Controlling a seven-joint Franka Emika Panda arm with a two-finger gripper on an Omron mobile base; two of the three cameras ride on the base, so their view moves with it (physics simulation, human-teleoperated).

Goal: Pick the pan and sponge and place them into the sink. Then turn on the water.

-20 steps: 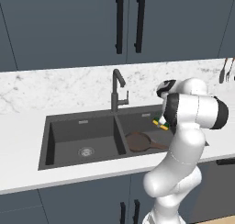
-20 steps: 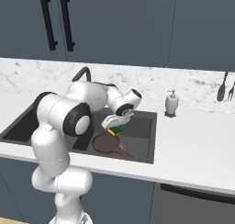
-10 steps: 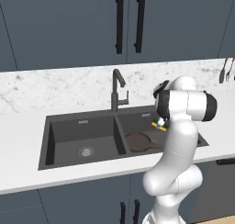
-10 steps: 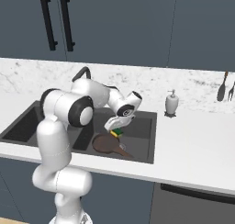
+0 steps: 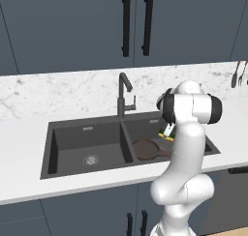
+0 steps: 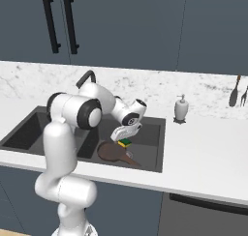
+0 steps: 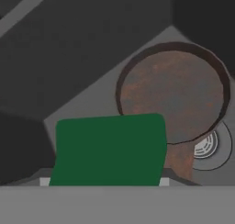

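In the hand view the small rectangular sponge with the dark green top (image 7: 109,149) fills the lower middle of the frame, right at the claw, with its green face toward the camera. The fingers themselves are hidden behind it, yet the sponge hangs in the air at the claw's tip in both base views, so the claw is clenched on it. Beyond the sponge, in the upper right of the hand view, lies the round shallow reddish-brown frying pan (image 7: 176,90) on the dark floor of a basin, partly covering a round steel drain (image 7: 209,147) at the right edge.

In the right base view the two-finger gripper (image 6: 124,135) sits at the frame's centre, the sponge (image 6: 125,142) just under it showing green over yellow, held above the pan (image 6: 111,151), whose thin brown handle points toward the lower right. In the left base view the gripper (image 5: 167,131) is right of centre with the sponge (image 5: 165,136) at its tip, and the pan (image 5: 147,148) is just below and left of it.

The pan rests in the right-hand basin of the dark grey rectangular double-basin sink (image 5: 63,168). Behind the centre divider stands the dark grey gooseneck faucet (image 5: 122,95). A white soap dispenser (image 6: 181,108) stands on the white marble counter (image 6: 203,148), right of the sink.
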